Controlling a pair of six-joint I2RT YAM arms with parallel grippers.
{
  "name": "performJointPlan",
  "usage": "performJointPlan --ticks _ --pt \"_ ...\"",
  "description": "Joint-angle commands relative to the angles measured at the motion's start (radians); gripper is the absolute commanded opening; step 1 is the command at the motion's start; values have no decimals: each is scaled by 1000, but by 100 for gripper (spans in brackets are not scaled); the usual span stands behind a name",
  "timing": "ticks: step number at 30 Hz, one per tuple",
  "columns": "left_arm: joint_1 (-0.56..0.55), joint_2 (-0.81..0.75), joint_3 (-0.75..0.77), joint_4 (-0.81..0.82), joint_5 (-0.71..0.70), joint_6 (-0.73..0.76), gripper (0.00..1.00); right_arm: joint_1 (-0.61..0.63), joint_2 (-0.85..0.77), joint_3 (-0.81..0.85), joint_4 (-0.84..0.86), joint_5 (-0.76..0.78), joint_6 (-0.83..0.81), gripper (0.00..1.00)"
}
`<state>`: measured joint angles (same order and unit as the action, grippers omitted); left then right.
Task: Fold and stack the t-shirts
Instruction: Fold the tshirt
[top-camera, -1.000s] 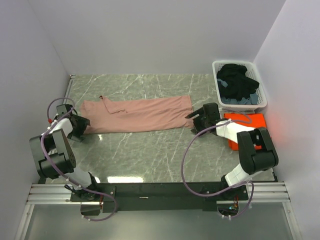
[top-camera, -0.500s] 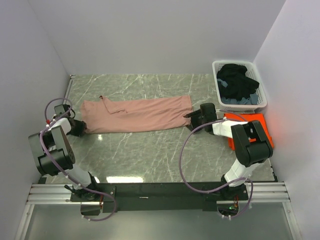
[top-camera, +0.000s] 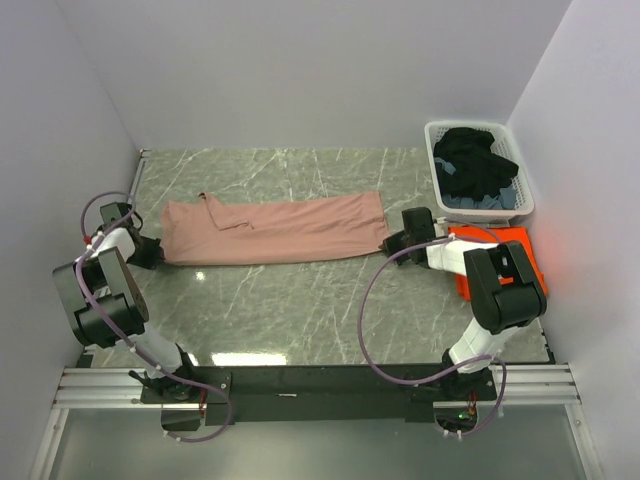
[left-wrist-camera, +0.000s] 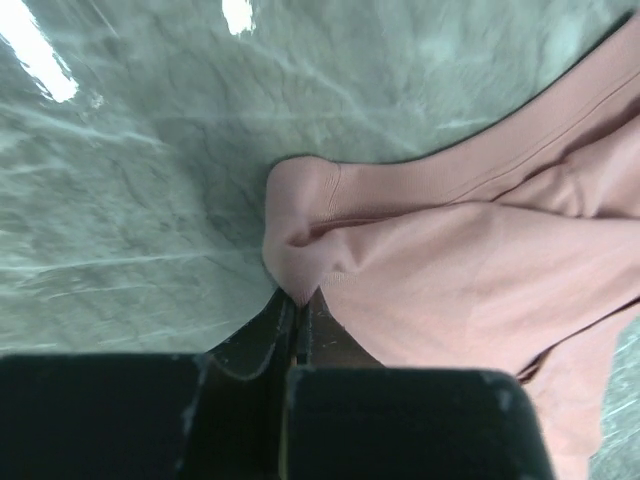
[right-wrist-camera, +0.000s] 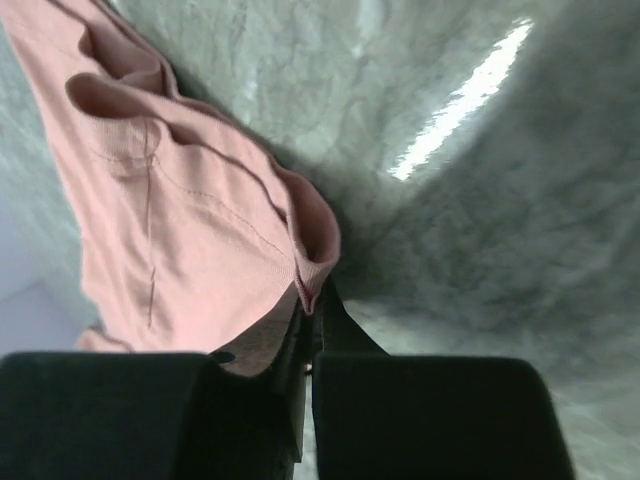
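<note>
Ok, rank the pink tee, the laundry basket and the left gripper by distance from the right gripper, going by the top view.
1. pink tee: its right end is pinched in the right gripper.
2. laundry basket: behind the gripper, in the far right corner.
3. left gripper: far left, at the tee's other end.

spread tee (top-camera: 275, 229) across table (top-camera: 300, 300) middle | basket (top-camera: 470, 124) far right | folded tee (top-camera: 517, 241) just before basket

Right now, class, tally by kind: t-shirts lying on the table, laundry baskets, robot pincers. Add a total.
T-shirts: 2 (pink tee, orange tee)
Laundry baskets: 1 (white basket)
Pincers: 2 (left pincer, right pincer)
Total: 5
</note>
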<state>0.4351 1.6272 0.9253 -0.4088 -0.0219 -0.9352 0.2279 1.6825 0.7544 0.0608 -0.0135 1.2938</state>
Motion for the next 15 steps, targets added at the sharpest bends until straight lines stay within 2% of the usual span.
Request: performJointPlan --ticks 1,3,12,15 --pt "27 -23 82 -68 -85 33 1 -22 -58 52 -134 138 -135 0" --pt "28 -33 80 -81 -92 33 1 -24 -81 66 -182 156 -171 0" --pt "65 -70 -101 -71 -85 24 1 -25 -132 23 -286 103 -309 0" --pt "71 -102 -123 -84 -86 22 1 -24 -167 16 -345 80 -364 6"
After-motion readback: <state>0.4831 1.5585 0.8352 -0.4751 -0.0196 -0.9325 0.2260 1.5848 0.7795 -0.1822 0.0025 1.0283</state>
